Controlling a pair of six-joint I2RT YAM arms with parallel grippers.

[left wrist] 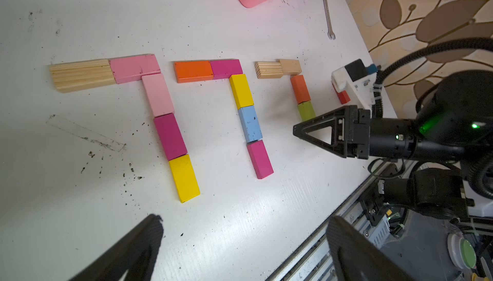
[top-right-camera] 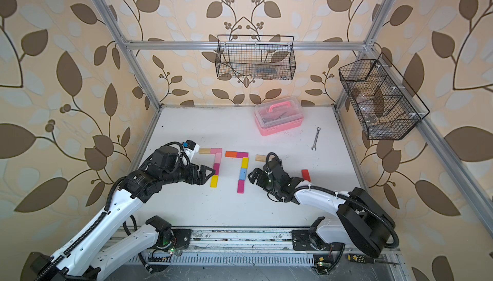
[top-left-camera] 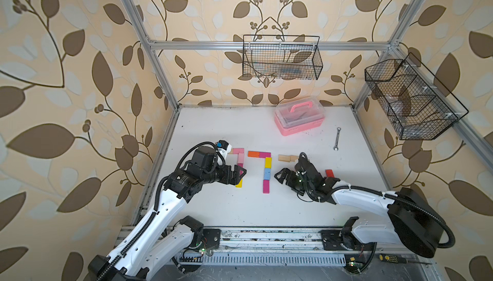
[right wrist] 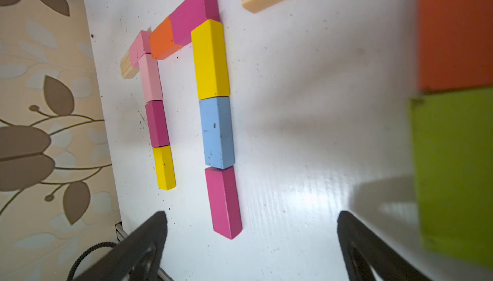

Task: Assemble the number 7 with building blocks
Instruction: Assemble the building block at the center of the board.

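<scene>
Left and right jaws apart, empty, middle number 7 (top-left-camera: 268, 162) lying between them

a pink clear-lidded box (top-left-camera: 293, 130) and a wrench (top-left-camera: 337, 138) lie near each other on the white table (top-left-camera: 226, 207).

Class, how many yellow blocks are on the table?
2. One yellow block ends the leftmost 7's stem; the other yellow block heads the middle 7's stem. The right arm may hide more.

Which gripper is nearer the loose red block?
Right. The right gripper hovers by the unfinished seven beside the red block; the left gripper hovers at the farthest seven.
</scene>
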